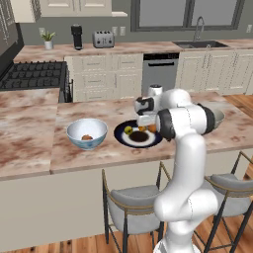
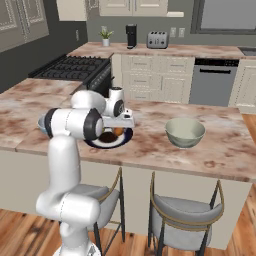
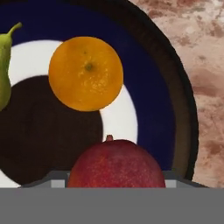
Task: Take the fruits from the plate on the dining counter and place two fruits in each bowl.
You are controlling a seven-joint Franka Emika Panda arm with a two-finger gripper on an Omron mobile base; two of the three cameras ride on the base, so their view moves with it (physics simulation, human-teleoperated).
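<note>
Close above the plate (image 3: 153, 57), the claw (image 3: 114, 183) pinches a red apple (image 3: 116, 164). An orange (image 3: 85, 73) sits at twelve o'clock beyond it, a pear (image 3: 4, 70) at ten.

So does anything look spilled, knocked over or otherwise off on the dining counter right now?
Nothing stands out. The plate sits flat on the dining counter with an orange, a red fruit and a pear on it. The blue bowl holds one fruit, and the greenish bowl stands upright.

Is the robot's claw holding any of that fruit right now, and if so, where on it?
It looks closed on the red fruit, one finger on each side. It's still on the plate, so I can't be certain.
</note>
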